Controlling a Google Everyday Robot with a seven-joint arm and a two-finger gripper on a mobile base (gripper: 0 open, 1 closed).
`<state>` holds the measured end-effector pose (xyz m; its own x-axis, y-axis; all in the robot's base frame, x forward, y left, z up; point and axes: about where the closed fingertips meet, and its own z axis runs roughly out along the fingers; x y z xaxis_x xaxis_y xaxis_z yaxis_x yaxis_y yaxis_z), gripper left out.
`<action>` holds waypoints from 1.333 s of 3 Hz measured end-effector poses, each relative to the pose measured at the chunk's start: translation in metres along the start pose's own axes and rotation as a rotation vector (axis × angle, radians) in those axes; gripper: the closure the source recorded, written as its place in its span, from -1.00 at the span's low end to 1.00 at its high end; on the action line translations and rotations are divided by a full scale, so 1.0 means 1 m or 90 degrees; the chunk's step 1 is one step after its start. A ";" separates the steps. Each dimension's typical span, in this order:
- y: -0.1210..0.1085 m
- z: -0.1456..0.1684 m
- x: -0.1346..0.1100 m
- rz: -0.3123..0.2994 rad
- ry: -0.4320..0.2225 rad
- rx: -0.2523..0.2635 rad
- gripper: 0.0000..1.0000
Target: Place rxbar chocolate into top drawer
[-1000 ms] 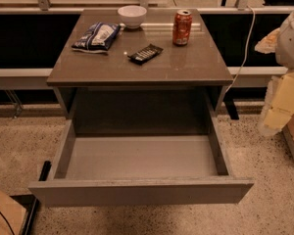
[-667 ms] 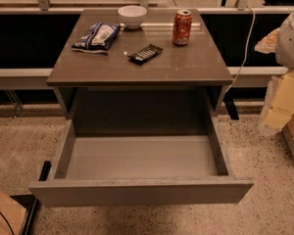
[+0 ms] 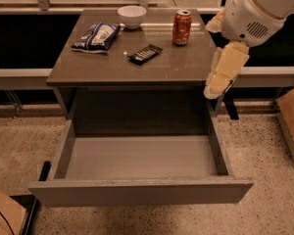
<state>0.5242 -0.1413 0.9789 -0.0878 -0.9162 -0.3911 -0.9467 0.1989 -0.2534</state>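
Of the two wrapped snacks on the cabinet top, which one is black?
The rxbar chocolate, flat and small, mid-top; the bag left of it is blue-and-white and crinkled. The gripper hangs right of the cabinet.

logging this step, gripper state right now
Gripper: open. It hangs by the right edge of the cabinet, apart from the rxbar chocolate lying on top.

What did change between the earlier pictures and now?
The gripper moved left, now beside the table's right edge. Nothing was grasped. The rxbar chocolate, can, bowl and bag stayed on the table; the top drawer stayed open.
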 end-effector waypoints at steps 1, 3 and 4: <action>-0.001 0.000 0.000 0.001 0.000 0.001 -1.00; -0.028 0.032 -0.016 0.075 -0.107 0.021 -1.00; -0.064 0.058 -0.045 0.082 -0.182 0.024 -1.00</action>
<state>0.6064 -0.0921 0.9614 -0.1110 -0.7490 -0.6532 -0.9209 0.3246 -0.2158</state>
